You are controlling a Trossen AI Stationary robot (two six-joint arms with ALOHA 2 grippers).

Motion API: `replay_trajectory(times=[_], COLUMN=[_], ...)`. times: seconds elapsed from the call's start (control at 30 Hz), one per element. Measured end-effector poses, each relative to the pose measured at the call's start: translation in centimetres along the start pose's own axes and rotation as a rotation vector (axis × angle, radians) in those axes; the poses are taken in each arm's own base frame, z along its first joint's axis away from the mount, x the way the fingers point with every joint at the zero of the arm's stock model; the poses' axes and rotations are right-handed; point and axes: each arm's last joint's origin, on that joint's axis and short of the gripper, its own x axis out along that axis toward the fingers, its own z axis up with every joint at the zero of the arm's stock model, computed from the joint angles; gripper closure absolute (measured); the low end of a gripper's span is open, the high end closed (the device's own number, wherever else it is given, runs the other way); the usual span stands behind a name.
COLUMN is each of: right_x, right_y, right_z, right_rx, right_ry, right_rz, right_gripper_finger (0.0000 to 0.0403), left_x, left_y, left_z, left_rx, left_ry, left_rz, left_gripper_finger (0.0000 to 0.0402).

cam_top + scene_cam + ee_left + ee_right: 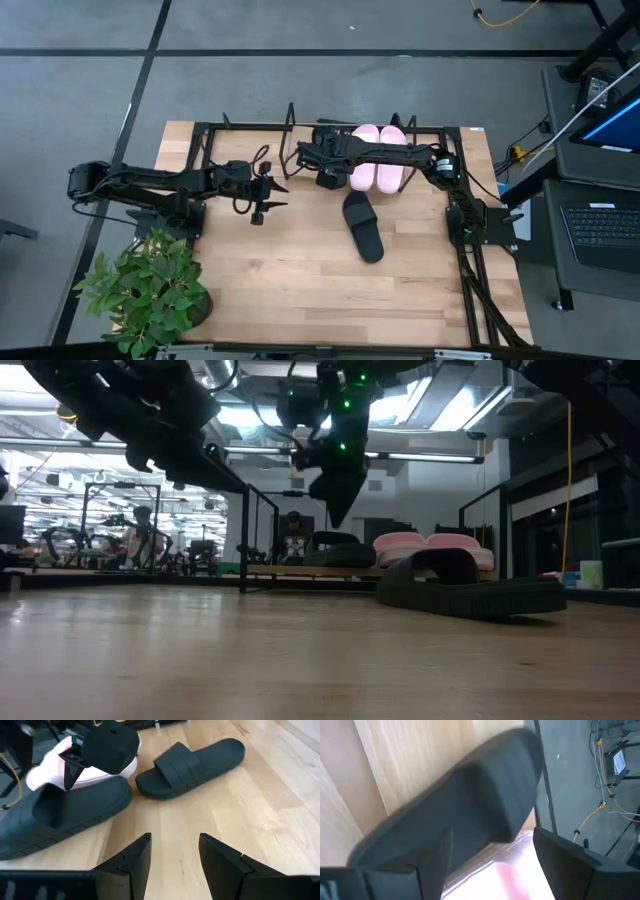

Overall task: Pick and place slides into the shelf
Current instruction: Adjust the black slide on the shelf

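Two pale pink slides (378,160) lie side by side on the shelf (260,128), a tilted board in a black wire frame at the table's far edge. One black slide (75,810) lies on the shelf beside them. My right gripper (492,835) hangs open just above it, fingers pointing down, one finger (67,775) near its strap. In the low view the gripper (335,510) stands clear of that slide (340,555). The other black slide (362,225) lies flat on the table in front of the shelf. My left gripper (175,845) is open and empty left of it.
A potted plant (145,290) stands at the table's near left corner. The right arm's base (470,215) and cables run along the right edge. Bare tabletop (300,280) lies near the front edge.
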Motion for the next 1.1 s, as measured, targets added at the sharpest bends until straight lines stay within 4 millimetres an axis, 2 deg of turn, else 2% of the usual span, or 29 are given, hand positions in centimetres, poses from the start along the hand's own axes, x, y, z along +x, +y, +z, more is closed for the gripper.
replay_trajectory(times=[0.17,0.37,0.77,0.97,1.1], right_x=[1.3,1.5,1.8,2.5,3.4], right_y=[0.7,0.5,0.1,-0.9,-1.7], right_z=[-1.0,-1.0,0.0,0.0,0.1], right_rx=[-0.041,-0.039,-0.038,-0.004,0.022], right_ry=[0.054,0.048,-0.027,-0.022,-0.019], right_rz=[-0.028,-0.144,-0.109,-0.114,-0.056], right_gripper_finger=[0.0128,0.0128,0.0128,0.0128,0.0128], left_x=[0.0,0.1,0.1,0.1,0.1], left_y=[-0.5,-1.1,-2.1,-2.5,-2.6], left_z=[0.1,0.2,0.5,0.6,0.6], left_rx=[0.011,0.035,0.064,0.076,0.076], left_ry=[0.002,-0.005,-0.016,-0.021,-0.017], left_rz=[-0.023,-0.048,-0.093,-0.110,-0.111], left_gripper_finger=[0.0244,0.0244,0.0244,0.0244,0.0244])
